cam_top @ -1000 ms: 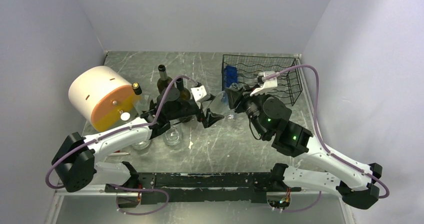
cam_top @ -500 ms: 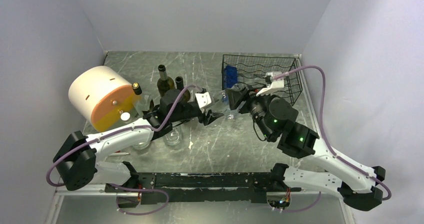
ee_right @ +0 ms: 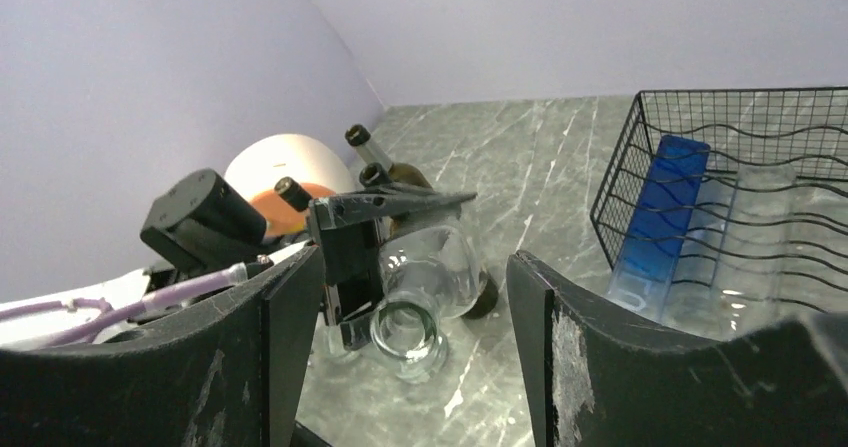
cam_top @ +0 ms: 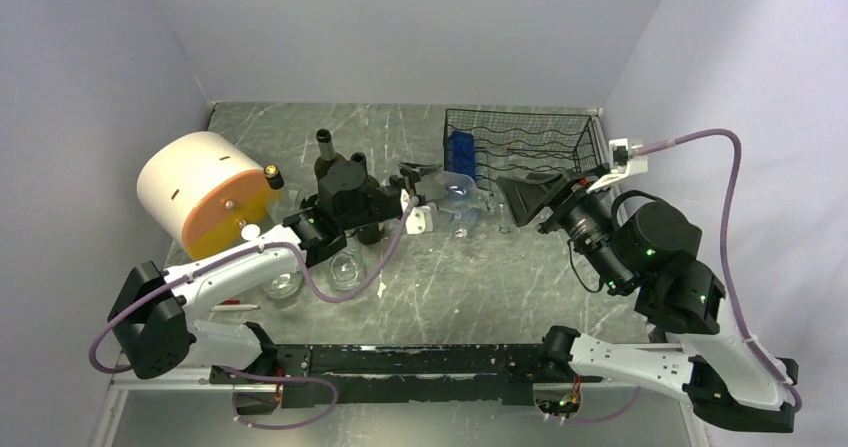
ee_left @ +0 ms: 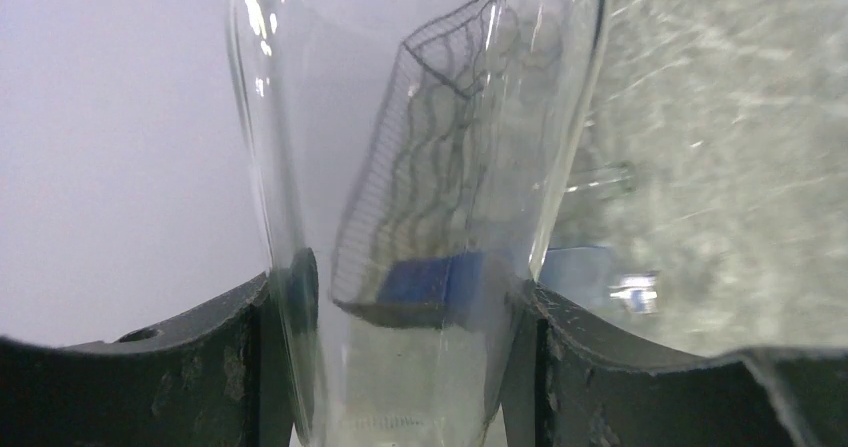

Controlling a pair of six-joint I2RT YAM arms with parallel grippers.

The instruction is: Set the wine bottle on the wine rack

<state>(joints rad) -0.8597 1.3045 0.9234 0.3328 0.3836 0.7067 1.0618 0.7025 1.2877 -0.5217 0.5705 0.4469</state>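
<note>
Carrying stage, seemingly: clear glass wine bottle (cam_top: 450,189) clamped sideways in closed left gripper (cam_top: 418,199), near but apart from black wire box-shaped wine rack (cam_top: 560,132); right gripper (cam_top: 512,199) wide open, empty; next needing a hand-over to the right gripper, well above the table

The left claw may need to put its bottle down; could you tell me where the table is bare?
The widest bare table lies between the glasses, the right claw and the base rail. A smaller strip runs at the back, between the dark bottles and the wine rack. Around the white drum it is crowded.
</note>
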